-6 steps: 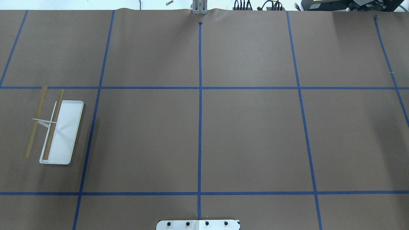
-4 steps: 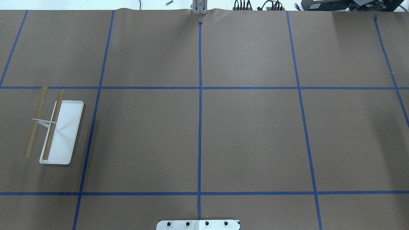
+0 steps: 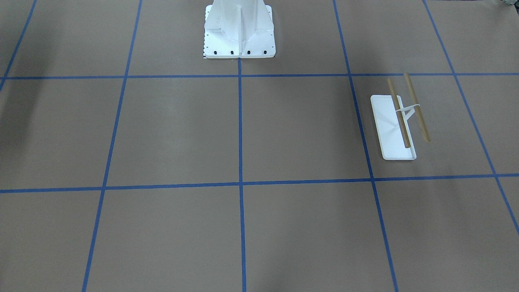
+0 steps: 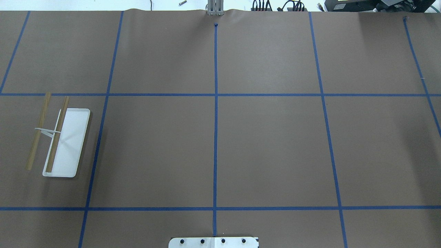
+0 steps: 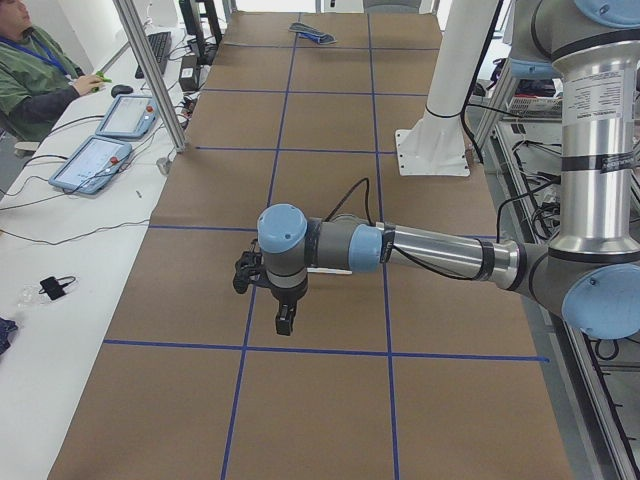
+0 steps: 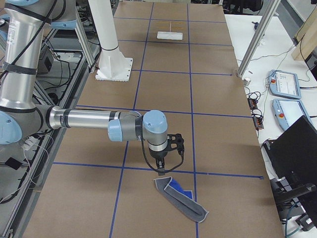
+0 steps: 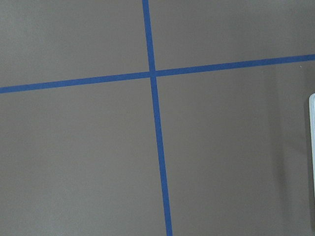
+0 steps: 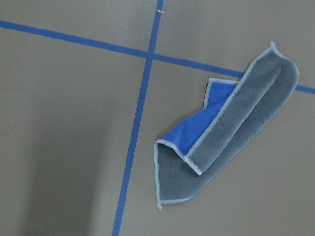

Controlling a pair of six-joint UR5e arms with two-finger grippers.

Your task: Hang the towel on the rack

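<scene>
The towel (image 8: 231, 132) lies folded on the brown table, dark grey face up with a royal blue patch showing. In the exterior right view the towel (image 6: 181, 198) lies just in front of and below my right gripper (image 6: 159, 171), which hangs over a blue tape line. The rack (image 4: 65, 143) stands at the table's left, with a white base and two bare wooden rods (image 3: 415, 107). My left gripper (image 5: 283, 328) hovers above the table near the rack. Whether either gripper is open or shut, I cannot tell. The wrist views show no fingers.
The large white bolted pedestal (image 3: 239, 32) stands at the robot's side of the table, in the middle. Blue tape lines (image 4: 215, 120) divide the brown table cover. An operator (image 5: 40, 75) sits by a side desk with tablets (image 5: 95, 160).
</scene>
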